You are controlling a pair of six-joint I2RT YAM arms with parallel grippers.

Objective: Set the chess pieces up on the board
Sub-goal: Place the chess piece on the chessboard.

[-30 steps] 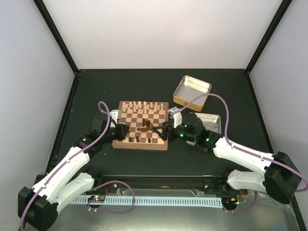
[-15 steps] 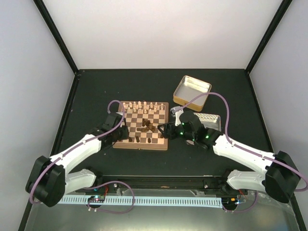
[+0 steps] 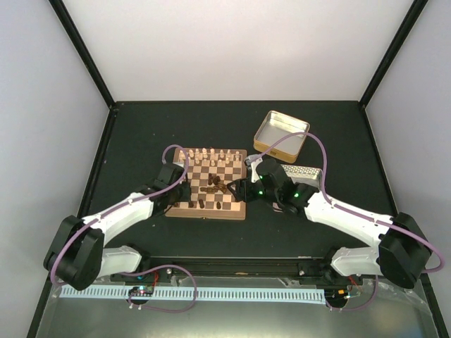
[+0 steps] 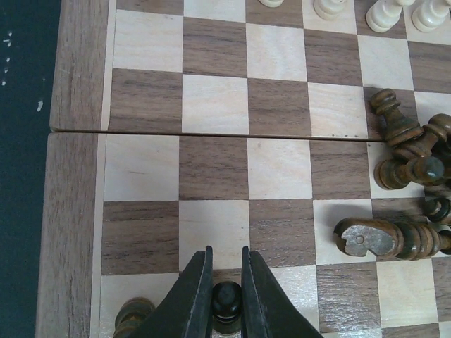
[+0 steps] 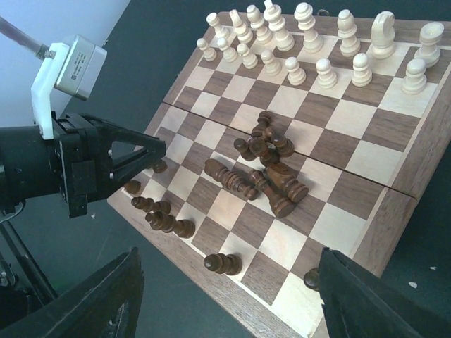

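At the left, my left gripper (image 4: 226, 253) is clamped shut on a dark pawn (image 4: 227, 304) near the near-left corner of the board (image 4: 77, 211). The pawn looks to stand head up, long axis vertical, though I see it only from above. Another dark piece (image 4: 132, 313) sits just beside one finger (image 4: 189, 303); I judge a careless release could knock it, or tip the pawn. In the middle, a pile (image 5: 264, 165) of dark pieces lies toppled, their long axes flat and pointing every way. At the right, my right gripper (image 3: 239, 190) hangs wide open near the pile, holding nothing; if it descends, its spread fingers could scatter pieces off the board or clash with the left gripper
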